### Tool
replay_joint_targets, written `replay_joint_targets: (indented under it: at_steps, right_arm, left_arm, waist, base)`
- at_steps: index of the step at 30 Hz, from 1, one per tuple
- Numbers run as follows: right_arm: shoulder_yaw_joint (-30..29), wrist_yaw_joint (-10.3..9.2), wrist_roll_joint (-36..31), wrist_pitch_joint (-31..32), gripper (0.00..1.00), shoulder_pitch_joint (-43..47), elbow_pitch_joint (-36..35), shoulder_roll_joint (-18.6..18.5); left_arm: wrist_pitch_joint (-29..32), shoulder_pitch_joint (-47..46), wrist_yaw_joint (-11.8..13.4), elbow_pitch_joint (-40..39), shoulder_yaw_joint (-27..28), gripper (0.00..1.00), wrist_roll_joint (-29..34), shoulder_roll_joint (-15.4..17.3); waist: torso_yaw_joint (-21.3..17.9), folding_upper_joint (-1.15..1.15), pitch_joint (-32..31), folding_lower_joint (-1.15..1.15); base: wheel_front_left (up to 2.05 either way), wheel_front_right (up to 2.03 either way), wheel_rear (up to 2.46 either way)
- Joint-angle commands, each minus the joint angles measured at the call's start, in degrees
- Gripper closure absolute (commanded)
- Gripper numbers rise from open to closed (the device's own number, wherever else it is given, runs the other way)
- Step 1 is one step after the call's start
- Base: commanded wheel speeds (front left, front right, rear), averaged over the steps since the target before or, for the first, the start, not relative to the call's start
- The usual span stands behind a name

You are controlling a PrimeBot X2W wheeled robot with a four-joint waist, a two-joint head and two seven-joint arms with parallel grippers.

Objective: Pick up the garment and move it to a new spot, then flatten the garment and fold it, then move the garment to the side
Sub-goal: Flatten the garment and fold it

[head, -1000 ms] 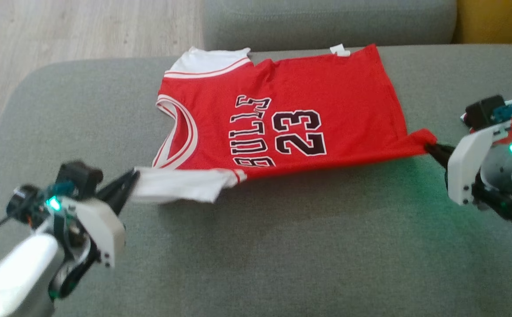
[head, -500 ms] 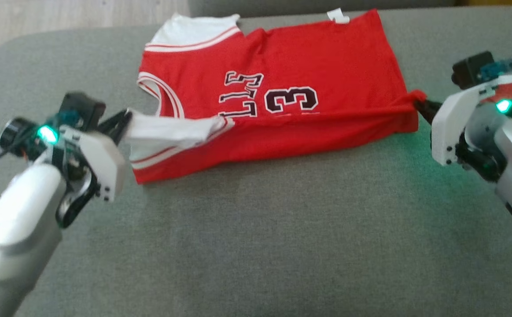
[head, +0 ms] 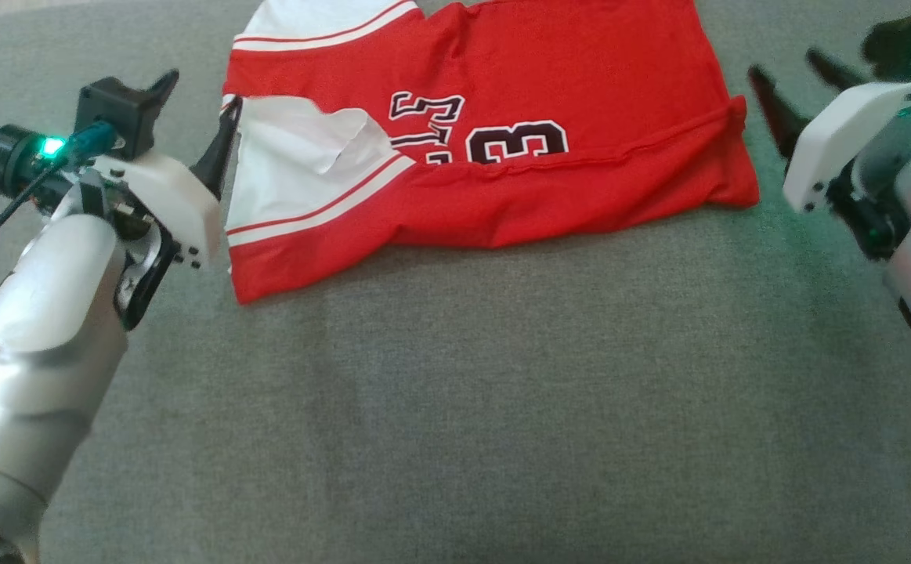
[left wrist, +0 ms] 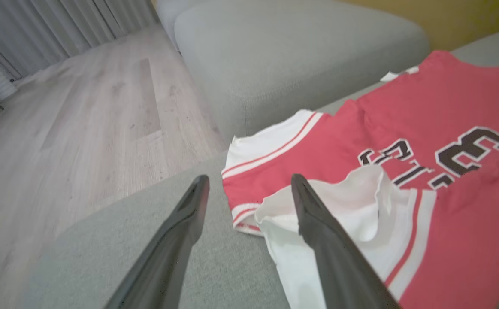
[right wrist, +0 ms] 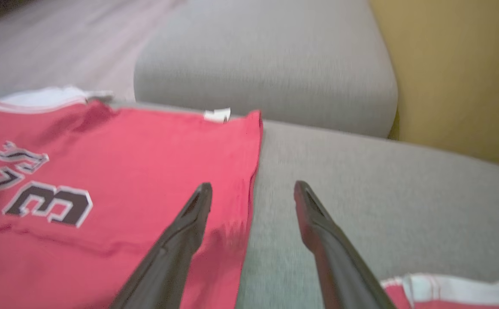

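Sofa, jersey between left tool, right tool

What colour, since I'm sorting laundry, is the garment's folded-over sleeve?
White sleeve with a red stripe, on the red garment; best in the head view.

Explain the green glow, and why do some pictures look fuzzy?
Head view: small green lamps on both wrists glow bright and flare slightly; left wrist view: jersey looks soft and washed to pink; right wrist view: smeared throughout, likely from motion.
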Motion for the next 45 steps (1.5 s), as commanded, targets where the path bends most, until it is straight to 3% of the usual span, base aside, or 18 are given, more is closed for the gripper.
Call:
replay_joint_targets:
  at_steps: [1,5,9,14,15,20,24,28,34,38,45]
  right_arm:
    - [-1.70,0.37,-0.78,-5.05,0.00,-1.66,0.23,0.42]
    - [-5.15,0.37,-2.47,-15.50,0.00,-2.28,3.31,2.25]
    - [-11.44,0.37,-3.69,-18.56,0.00,-1.64,3.19,4.09]
    - [-26.78,0.37,-13.09,-18.65,0.00,6.86,-9.42,6.66]
    - [-26.78,0.37,-13.09,-18.65,0.00,6.86,-9.42,6.66]
    - [-38.67,0.37,-26.36,-18.66,0.00,21.73,-22.93,14.96]
    - [-45.12,0.37,-31.64,-18.66,0.00,31.65,-30.51,20.20]
    - [-45.73,0.37,-34.64,-18.67,0.00,38.98,-35.27,21.39]
    - [-43.35,0.37,-31.25,-18.67,0.00,45.72,-37.64,21.47]
    - [-42.74,0.37,-30.22,-18.67,0.00,45.78,-38.74,21.48]
    - [-42.01,0.37,-29.57,-18.67,0.00,43.20,-41.31,21.49]
  left_arm:
    - [-3.50,-3.65,1.11,-0.17,3.22,0.00,0.52,1.20]
    - [-11.32,-3.77,3.36,0.96,5.85,0.00,-0.69,-1.05]
    - [-17.21,-2.18,5.80,-0.08,9.09,0.00,-2.37,-2.90]
    - [-18.74,3.42,8.83,-6.60,13.41,0.00,-2.28,-4.32]
    - [-18.74,3.42,8.83,-6.60,13.41,0.00,-2.28,-4.32]
    - [-18.78,14.88,11.85,-17.21,20.30,0.00,-0.11,-6.52]
    - [-18.79,25.02,12.30,-23.56,25.60,0.00,1.48,-9.54]
    - [-18.80,33.33,11.11,-25.58,29.36,0.00,3.24,-12.77]
    - [-18.80,39.56,8.78,-25.25,33.17,0.00,6.07,-16.68]
    - [-18.80,39.56,7.03,-23.77,34.98,0.00,7.87,-17.78]
    - [-16.72,33.29,5.15,-12.66,34.35,0.00,8.90,-17.45]
  waist:
    - [0.41,0.00,-0.35,-0.01]
    - [1.14,0.00,-1.75,-0.01]
    - [1.78,0.00,-3.61,-0.01]
    - [2.00,0.00,-5.80,-0.01]
    - [2.00,0.00,-5.80,-0.01]
    - [1.64,0.00,-7.97,-0.01]
    - [1.07,0.00,-9.28,-0.01]
    - [0.73,0.00,-10.54,-0.01]
    - [-0.10,0.00,-11.30,-0.01]
    - [-0.75,0.00,-10.40,-0.01]
    - [-2.31,0.00,-6.22,-0.01]
  base:
    - [0.00,0.00,0.00]
    - [0.00,0.00,0.00]
    - [0.00,0.00,0.00]
    - [0.00,0.00,0.00]
    - [0.00,0.00,0.00]
    - [0.00,0.00,0.00]
    - [0.00,0.00,0.00]
    - [0.00,0.00,0.00]
    - [0.00,0.00,0.00]
    - [0.00,0.00,0.00]
    - [0.00,0.00,0.00]
